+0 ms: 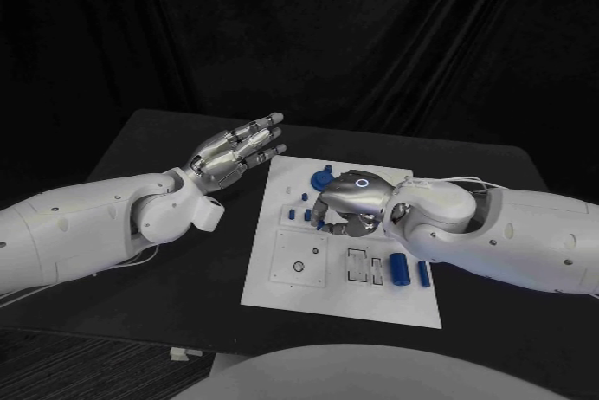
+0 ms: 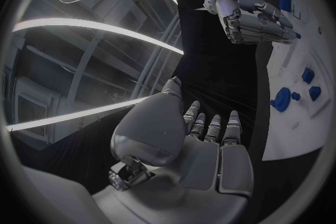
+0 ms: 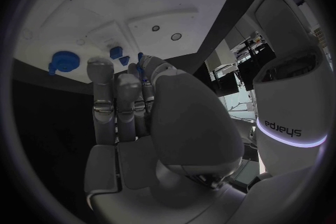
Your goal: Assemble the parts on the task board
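Left robot hand [image 1: 237, 153]: hovering over the table [image 1: 175, 305] beside the task board's [image 1: 344, 300] far-left corner, fingers spread, holding nothing.
Right robot hand [image 1: 352, 203]: reaching down onto the board's far half; right wrist view is showing a small blue part [image 3: 140, 64] at its fingertips, grip unclear.
Two long parts [image 1: 400, 267]: lying near the board's right edge.

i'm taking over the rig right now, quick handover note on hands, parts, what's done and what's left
Left robot hand: raised off the table beside the task board, fingers apart, holding nothing.
Right robot hand: down over the upper middle of the board, fingers curled among the small blue pieces; a bit of blue shows at its fingertips, but whether it is gripped cannot be told.
Parts: a round blue part near the board's far edge, small blue pieces just by the right hand, two blue cylinders towards the board's near right.
Done: nothing I can confirm as seated.
Left: most parts look loose, so the assembly seems largely ahead.
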